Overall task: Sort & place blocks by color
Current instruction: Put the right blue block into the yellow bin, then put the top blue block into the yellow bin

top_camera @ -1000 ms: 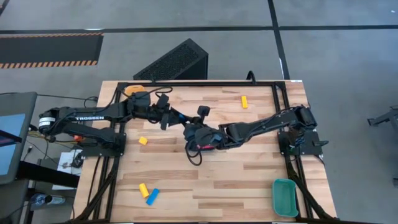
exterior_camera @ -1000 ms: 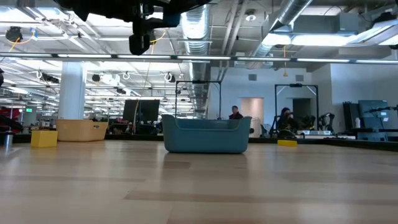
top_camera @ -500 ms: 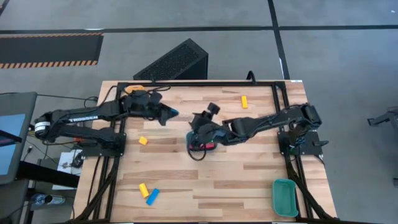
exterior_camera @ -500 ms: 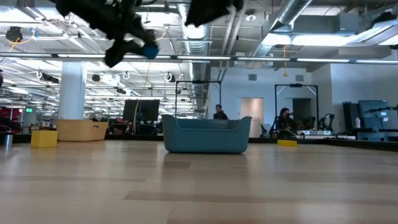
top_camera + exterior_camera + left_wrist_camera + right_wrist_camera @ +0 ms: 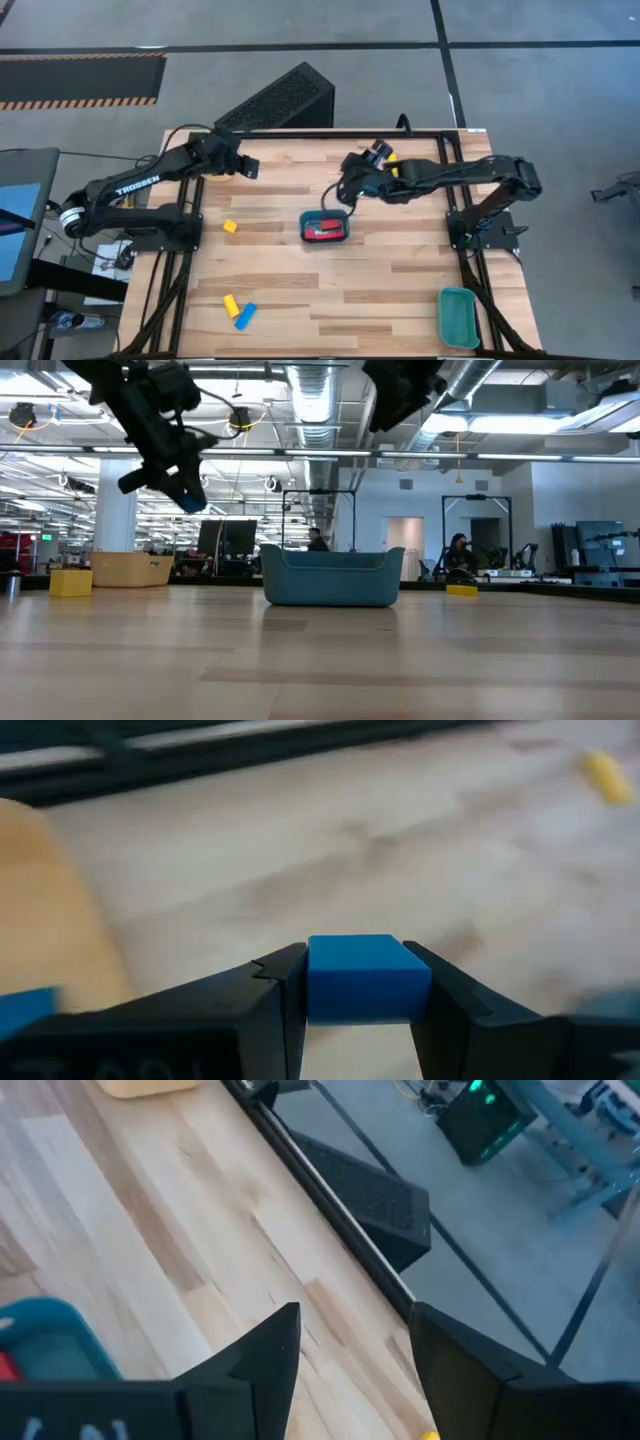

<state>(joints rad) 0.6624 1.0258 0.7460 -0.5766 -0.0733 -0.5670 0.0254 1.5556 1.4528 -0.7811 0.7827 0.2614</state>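
Near table's far-left corner, left claw (image 5: 365,1010) clenched on blue block (image 5: 367,978), right claw (image 5: 352,1345) released, above table

Showed pale, smooth wood planks with visible grain across the counter (image 5: 400,290), faintly sheened in the low view. Carried a dark, matt metal frame (image 5: 330,132) round the edge. Gripped a smooth, matt plastic blue block (image 5: 367,978) between matt black fingers (image 5: 270,995) of hard plastic look. Looked smooth and plastic too in the teal tray (image 5: 325,227), with a soft sheen on its wall, and in the second teal tray (image 5: 458,317). Lay smooth and plastic in the small yellow blocks (image 5: 230,226). Spread dull, matt grey on the floor (image 5: 530,90).
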